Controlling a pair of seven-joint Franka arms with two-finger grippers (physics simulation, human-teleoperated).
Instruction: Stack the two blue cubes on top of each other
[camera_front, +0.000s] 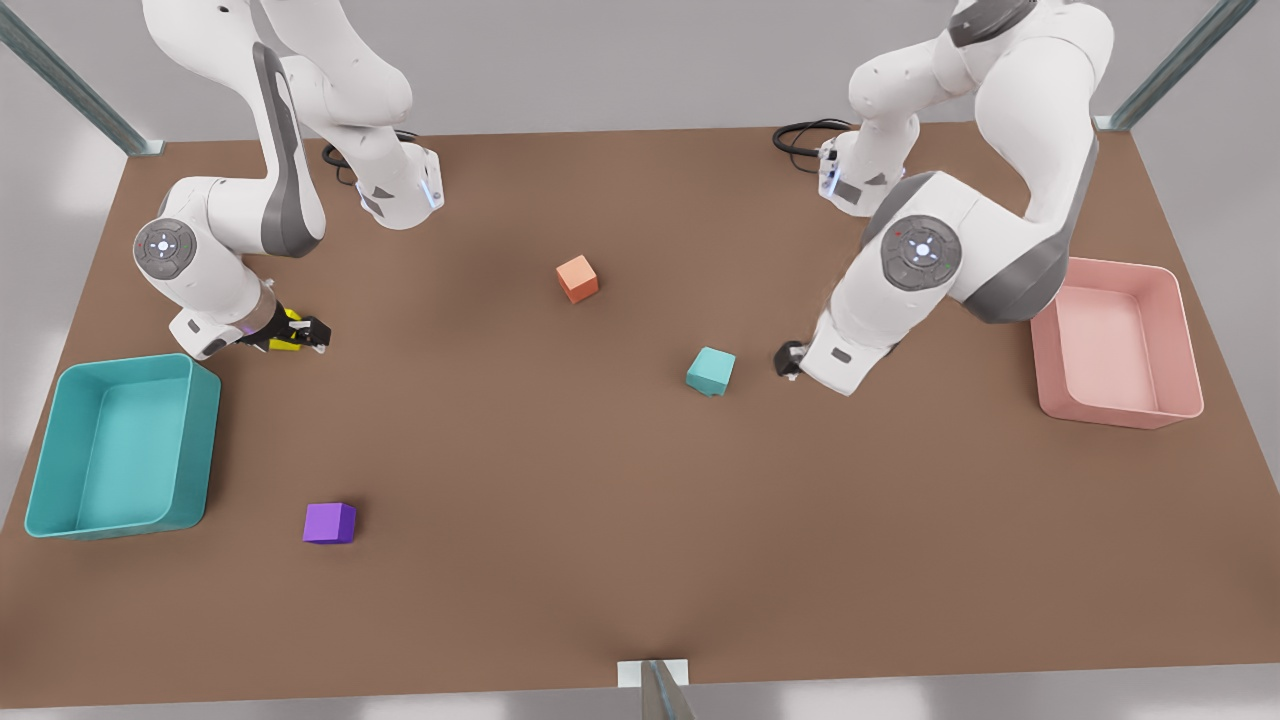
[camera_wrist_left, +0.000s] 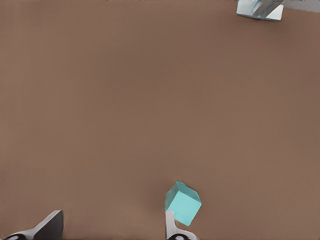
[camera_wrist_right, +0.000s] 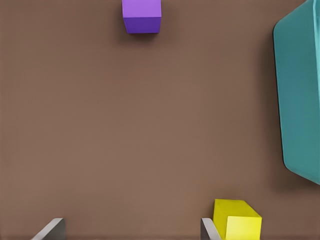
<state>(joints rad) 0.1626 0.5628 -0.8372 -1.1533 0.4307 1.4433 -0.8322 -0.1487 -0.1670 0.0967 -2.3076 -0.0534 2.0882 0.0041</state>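
Nearest on the brown table, a purple cube is sitting just past the teal bin at the front view's left. Farther in, one teal cube is resting on the table right of centre, slightly turned, with the left gripper hanging low just beside it, fingers spread wide and holding nothing; the cube is lying just outside one finger. The right gripper is hovering above the bin's far corner, likewise spread wide, with a yellow cube sitting outside one finger. Farthest are a pink bin and an orange cube
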